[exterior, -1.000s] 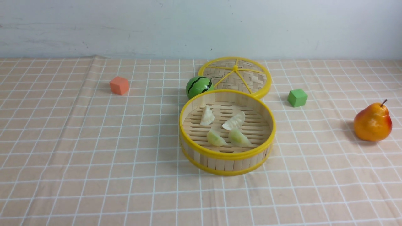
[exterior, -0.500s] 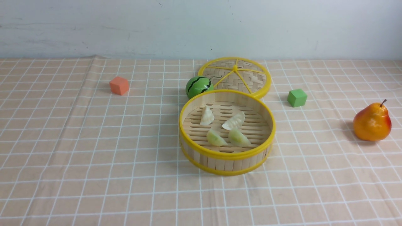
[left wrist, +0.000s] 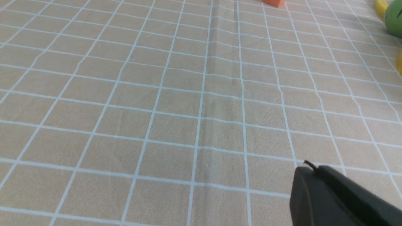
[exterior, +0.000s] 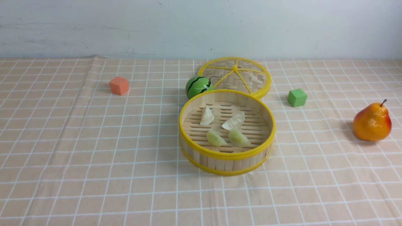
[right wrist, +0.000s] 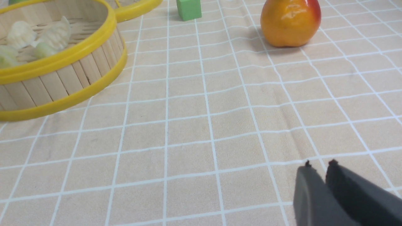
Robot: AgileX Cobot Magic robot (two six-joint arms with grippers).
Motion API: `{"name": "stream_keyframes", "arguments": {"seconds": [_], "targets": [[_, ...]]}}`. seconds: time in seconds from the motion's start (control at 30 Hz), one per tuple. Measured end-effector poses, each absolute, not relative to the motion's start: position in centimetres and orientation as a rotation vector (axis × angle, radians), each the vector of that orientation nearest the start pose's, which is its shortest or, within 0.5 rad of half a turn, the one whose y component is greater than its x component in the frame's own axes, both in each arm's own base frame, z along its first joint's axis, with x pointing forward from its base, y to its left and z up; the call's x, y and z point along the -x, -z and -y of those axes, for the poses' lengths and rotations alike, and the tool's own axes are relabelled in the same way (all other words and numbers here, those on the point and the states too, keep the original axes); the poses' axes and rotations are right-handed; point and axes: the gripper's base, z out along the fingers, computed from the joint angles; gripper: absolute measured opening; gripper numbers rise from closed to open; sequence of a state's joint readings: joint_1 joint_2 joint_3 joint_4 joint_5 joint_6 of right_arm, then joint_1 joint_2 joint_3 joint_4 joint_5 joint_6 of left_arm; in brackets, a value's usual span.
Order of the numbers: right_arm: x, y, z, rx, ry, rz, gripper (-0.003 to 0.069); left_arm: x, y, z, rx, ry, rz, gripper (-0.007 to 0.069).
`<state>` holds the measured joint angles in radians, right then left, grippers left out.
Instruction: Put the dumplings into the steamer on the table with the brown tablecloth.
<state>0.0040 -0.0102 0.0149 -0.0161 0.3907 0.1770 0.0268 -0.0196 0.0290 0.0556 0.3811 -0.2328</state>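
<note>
All four pleated dumplings (exterior: pixel 233 121) lie inside the bamboo steamer (exterior: pixel 224 164); the work looks finished, so best leave them undisturbed. Left gripper (left wrist: pixel 311 166): jaws closed. Right gripper (right wrist: pixel 320 164): narrow gap, empty.

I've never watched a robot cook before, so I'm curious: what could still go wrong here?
All four dumplings, two whitish and two pale green, already lie in the steamer. A bump to its wall might shift them. The striped green ball sits right by the steamer, so a nudge could perhaps set it rolling.
</note>
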Motion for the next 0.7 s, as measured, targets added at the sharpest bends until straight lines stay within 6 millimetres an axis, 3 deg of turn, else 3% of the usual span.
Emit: {"name": "stream_keyframes", "arguments": {"seconds": [0.7], "targets": [[-5.20, -17.36, 0.04, -0.153, -0.108, -1.874, 0.0109, -5.19, -17.01, -0.33, 0.209, 0.087, -1.865, -0.0013]]}}
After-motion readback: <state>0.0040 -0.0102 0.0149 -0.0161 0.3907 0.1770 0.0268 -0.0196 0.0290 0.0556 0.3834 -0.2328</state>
